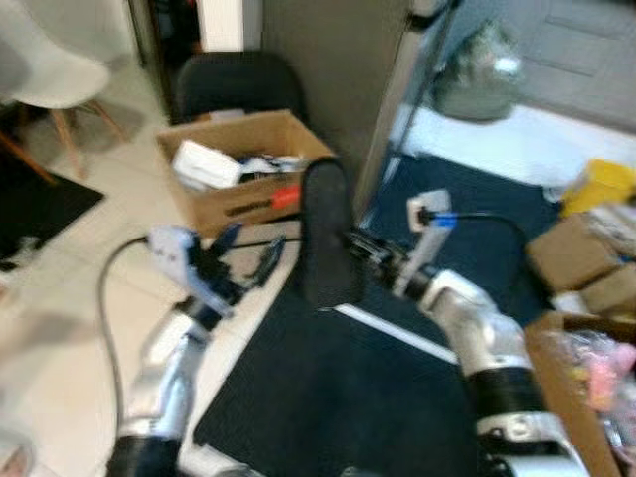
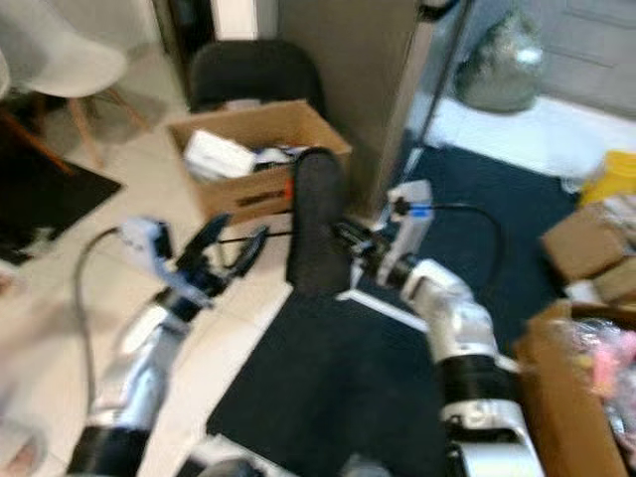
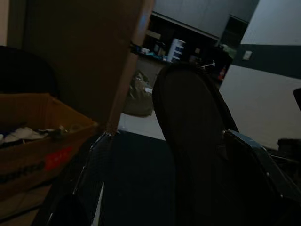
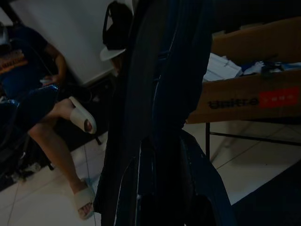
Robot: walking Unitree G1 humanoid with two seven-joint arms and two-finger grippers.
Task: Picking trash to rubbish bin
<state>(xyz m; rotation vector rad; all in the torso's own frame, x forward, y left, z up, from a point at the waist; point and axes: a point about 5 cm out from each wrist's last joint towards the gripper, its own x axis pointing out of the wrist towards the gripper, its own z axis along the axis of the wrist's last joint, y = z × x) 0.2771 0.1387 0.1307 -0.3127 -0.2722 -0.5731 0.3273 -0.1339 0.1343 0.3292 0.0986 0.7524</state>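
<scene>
Fingers of right gripper [image 1: 343, 248] clamp black slipper [image 1: 326, 234] upright; left gripper [image 1: 243, 263] fingers wide, beside it.

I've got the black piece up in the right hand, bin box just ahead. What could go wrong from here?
The black flat object hangs tall from the right hand; it could swing or slip short of the cardboard box. That box already holds paper, so it may not drop in fully. The open left hand sits close beside its path.

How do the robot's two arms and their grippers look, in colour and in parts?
Both arms are silver with black joint bands. The left gripper has long black fingers, a pale blue-white wrist block and a grey cable looping from it. The right gripper carries a white block with a blue mark and a black cable.
</scene>
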